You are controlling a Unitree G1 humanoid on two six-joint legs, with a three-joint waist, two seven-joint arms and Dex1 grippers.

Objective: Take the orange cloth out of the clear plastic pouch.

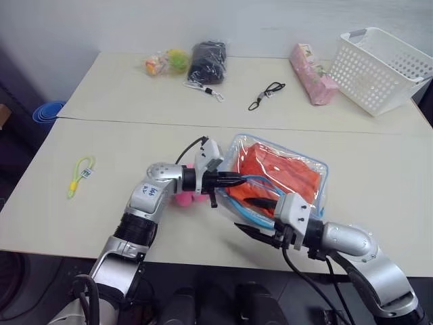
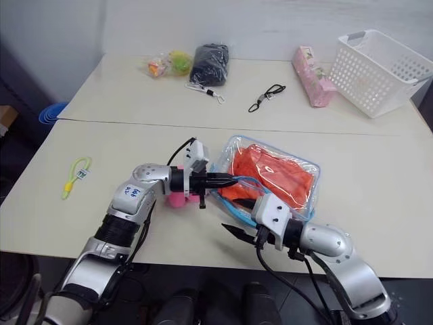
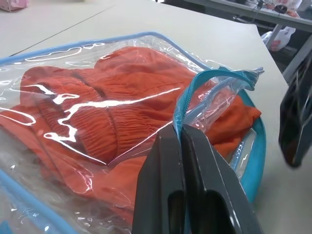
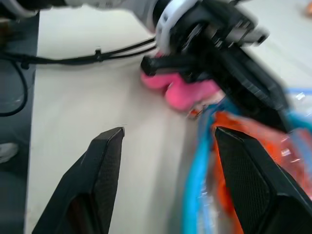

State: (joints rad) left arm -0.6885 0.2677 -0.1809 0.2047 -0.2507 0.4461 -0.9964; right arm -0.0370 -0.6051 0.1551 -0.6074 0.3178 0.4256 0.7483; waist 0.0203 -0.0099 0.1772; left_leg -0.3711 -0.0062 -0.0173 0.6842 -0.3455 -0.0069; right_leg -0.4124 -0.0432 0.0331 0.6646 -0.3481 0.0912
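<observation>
The clear plastic pouch (image 1: 321, 169) with light-blue zipper trim lies on the table's near half, and the folded orange cloth (image 1: 277, 172) sits inside it. My left gripper (image 1: 237, 178) is shut on the blue trim at the pouch's open edge (image 3: 181, 127), lifting that lip a little. My right gripper (image 1: 242, 214) is at the pouch's near corner with its fingers (image 4: 105, 161) wide apart. One finger lies over the pouch edge, the other below it. In the right wrist view the blue trim and a bit of orange cloth (image 4: 229, 131) lie between them, close to one finger.
A pink plush toy (image 1: 183, 198) rests under my left wrist. At the back stand a white mesh basket (image 1: 382, 68), a pink packet (image 1: 312, 82), a black bagged item (image 1: 207, 61), bagged toys (image 1: 166, 63) and a black cord (image 1: 266, 95). A yellow-green loop (image 1: 80, 175) lies far left.
</observation>
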